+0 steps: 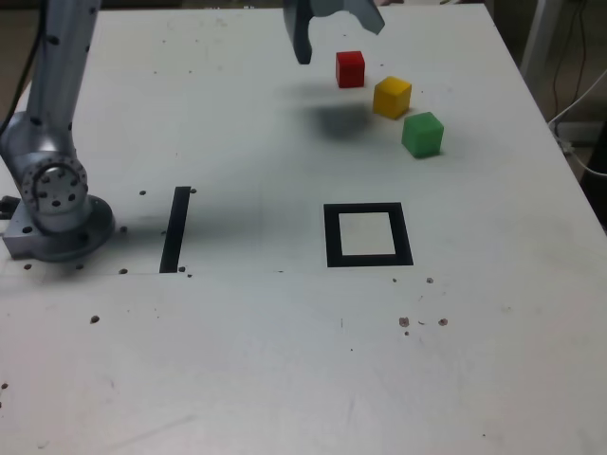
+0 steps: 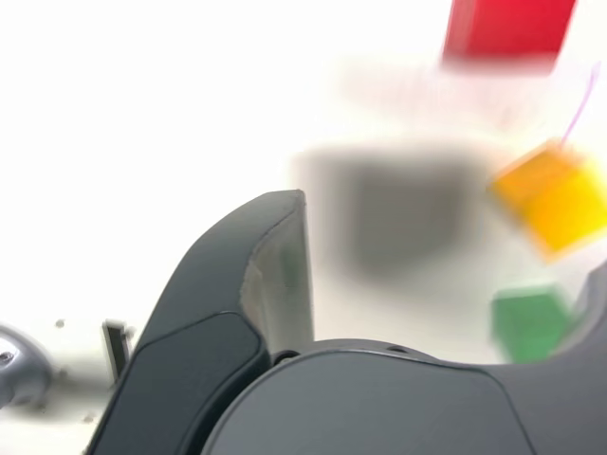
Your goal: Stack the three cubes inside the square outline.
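Observation:
Three cubes lie in a slanting row at the far right of the white table: red, yellow and green. They stand close together but apart. My gripper hangs open above the table, just to the exterior view's left of the red cube, and holds nothing. The square outline, a black frame with a white centre, lies nearer the camera with nothing in it. The wrist view is blurred; it shows the red cube, yellow cube and green cube beyond the open gripper.
A straight black strip lies at the exterior view's left of the outline. The arm's silver base stands at the table's left edge. Small dark specks dot the tabletop. Cables hang beyond the right edge.

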`<action>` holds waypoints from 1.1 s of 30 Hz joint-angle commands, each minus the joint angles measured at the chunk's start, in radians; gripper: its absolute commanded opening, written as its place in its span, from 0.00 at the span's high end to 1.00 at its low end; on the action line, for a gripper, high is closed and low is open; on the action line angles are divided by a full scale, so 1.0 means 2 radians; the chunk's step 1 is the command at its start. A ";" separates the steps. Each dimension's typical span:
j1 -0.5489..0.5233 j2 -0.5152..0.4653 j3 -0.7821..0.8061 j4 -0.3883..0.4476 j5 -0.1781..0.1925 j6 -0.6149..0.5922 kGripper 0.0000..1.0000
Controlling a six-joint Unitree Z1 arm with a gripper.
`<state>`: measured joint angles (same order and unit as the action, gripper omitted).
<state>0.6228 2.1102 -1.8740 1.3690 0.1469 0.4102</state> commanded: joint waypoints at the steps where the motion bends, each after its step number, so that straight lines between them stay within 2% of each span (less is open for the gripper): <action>1: 0.005 0.011 -0.016 0.005 -0.002 0.005 0.01; 14: 0.030 0.106 -0.127 0.040 -0.014 0.031 0.02; 23: 0.038 0.151 -0.181 0.067 -0.022 0.042 0.04; 28: 0.041 0.171 -0.209 0.085 -0.026 0.046 0.07; 33: 0.041 0.196 -0.242 0.110 -0.030 0.050 0.16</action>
<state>0.7041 2.4900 -2.3458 1.5642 0.0899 0.5075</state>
